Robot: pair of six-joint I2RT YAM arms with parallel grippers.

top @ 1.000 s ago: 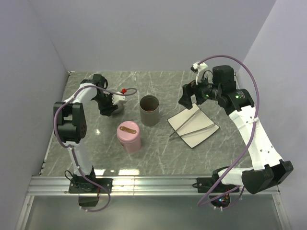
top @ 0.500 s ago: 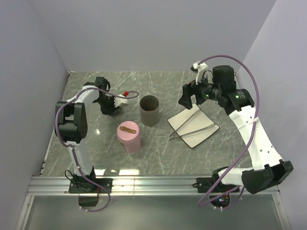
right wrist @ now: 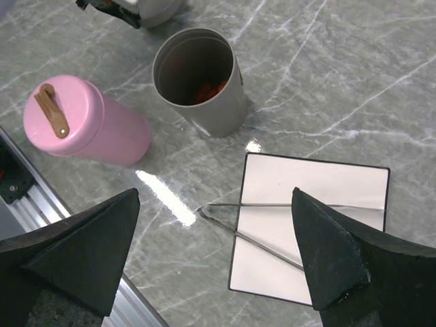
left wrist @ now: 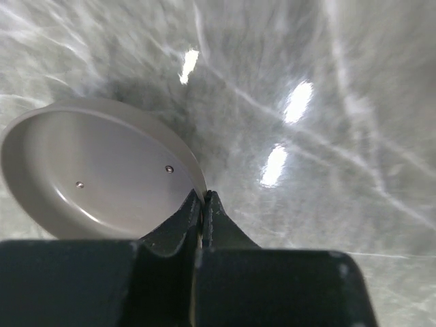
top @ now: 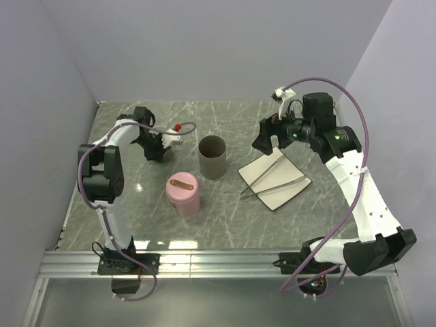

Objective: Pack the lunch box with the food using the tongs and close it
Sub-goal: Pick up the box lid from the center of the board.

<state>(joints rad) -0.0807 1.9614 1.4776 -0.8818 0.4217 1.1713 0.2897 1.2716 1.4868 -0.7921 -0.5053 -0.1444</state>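
Note:
The lunch box is an open grey cylinder [top: 212,157] [right wrist: 199,82] standing mid-table, with orange-red food [right wrist: 212,89] showing inside it. Its grey lid [top: 172,138] [left wrist: 95,170] is pinched at the rim by my left gripper [top: 158,143] [left wrist: 204,199], which is shut on it. The lid's hollow underside faces the left wrist camera. The silver tongs [top: 272,174] [right wrist: 272,204] lie across the white plate [top: 279,194] [right wrist: 313,184], their joined end off its left edge. My right gripper [top: 261,142] [right wrist: 215,194] hangs wide open above the tongs, holding nothing.
A pink canister [top: 183,193] [right wrist: 82,122] with a brown strap on its top stands in front and to the left of the grey cylinder. Grey walls close in the left, back and right. A metal rail runs along the near edge.
My left gripper has closed on the lid's rim and shifted slightly with it. The right arm, tongs and plate have hardly moved.

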